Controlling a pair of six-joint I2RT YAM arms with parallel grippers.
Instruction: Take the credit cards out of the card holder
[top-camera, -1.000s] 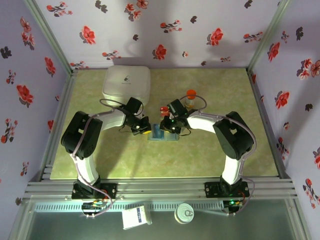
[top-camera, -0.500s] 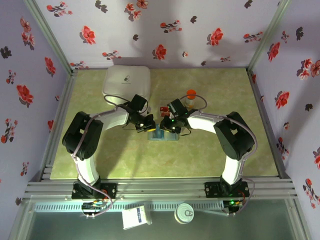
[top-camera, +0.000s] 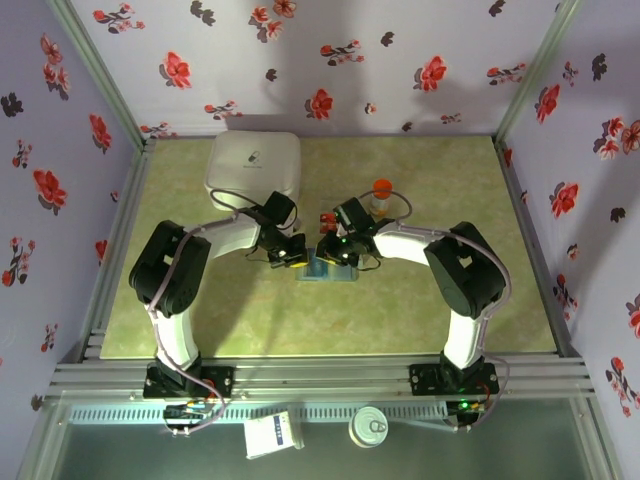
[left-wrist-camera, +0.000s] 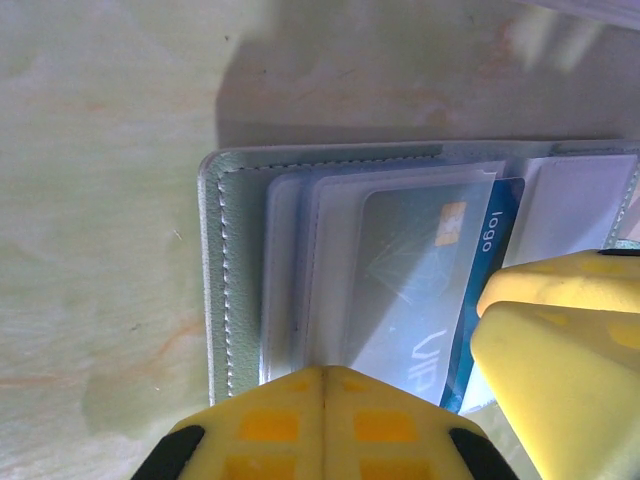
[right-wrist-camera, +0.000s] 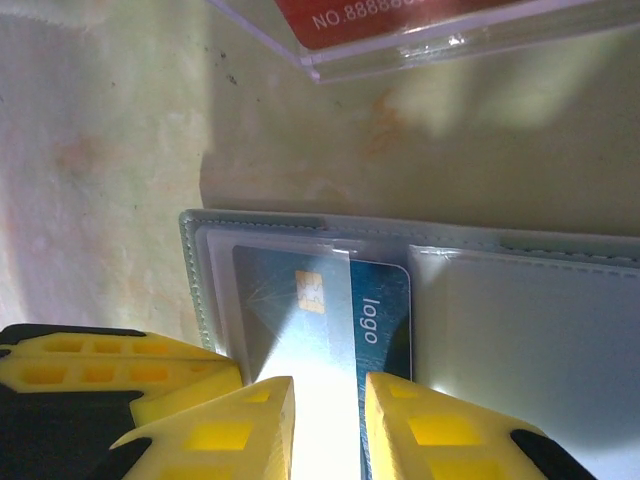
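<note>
**If the holder rises with the card, the pull fails**

Because both grippers crowd the same near edge, we see little room for error. The left gripper (left-wrist-camera: 322, 390) is fully closed on nothing, its joined tips resting on the near side of the card holder (left-wrist-camera: 235, 300). The holder lies open and flat on the table (left-wrist-camera: 100, 150). Just beside it, the right gripper (right-wrist-camera: 328, 405) is parted by a narrow slit over the blue card (right-wrist-camera: 385, 310) and clamps nothing we can make out.

That card pokes partway out of its clear sleeve (left-wrist-camera: 335, 220). We judge the sleeve may drag on it. If the left tips slip off, the soft holder could lift or slide along with the card. A thin, glossy card could also skate out of a shallow pinch, and the fingers of the two arms could knock together.

Beyond the holder a red card (right-wrist-camera: 400, 15) lies on the table in a clear cover; a long outward pull might shove it. The orange-capped bottle (top-camera: 381, 193) and white box (top-camera: 253, 165) stand farther back, well apart.
</note>
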